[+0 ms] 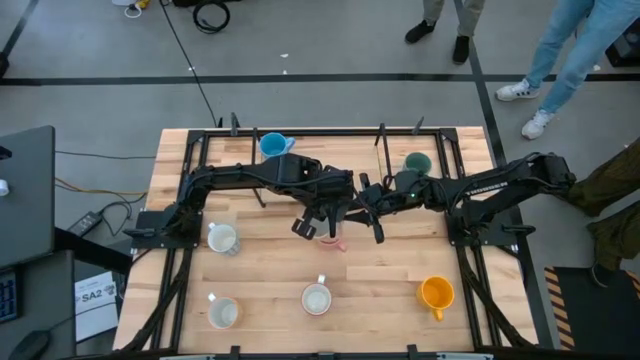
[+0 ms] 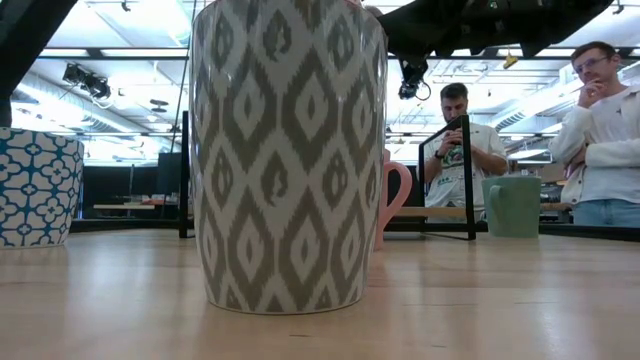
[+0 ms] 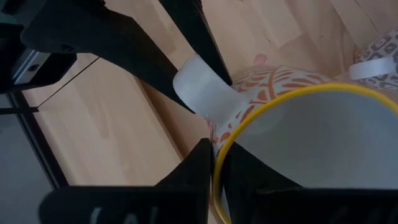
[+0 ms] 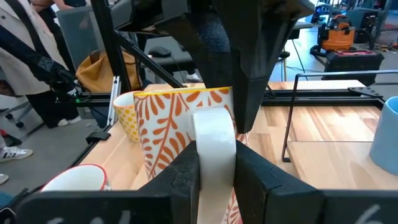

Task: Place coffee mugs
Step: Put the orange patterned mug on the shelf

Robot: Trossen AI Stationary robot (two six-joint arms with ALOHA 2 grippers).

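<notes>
1. Orange-patterned mug: white with an orange leaf print, yellow rim and white handle; it is held up above mid-table between the two arms.
2. Left gripper: clamped on that mug's rim, one finger inside, one outside.
3. Right gripper: fingers on either side of the mug's white handle, not yet closed on it.
4. Blue mug: far edge of the table, left of centre.
5. Dark green mug: far side, right.
6. Orange mug: near right.
7. Three pale mugs: left, near left, near centre.
8. Grey-patterned mug: fills the low view; its place on the table is unclear.
9. Pink handle: partly visible behind it, probably another mug.
</notes>
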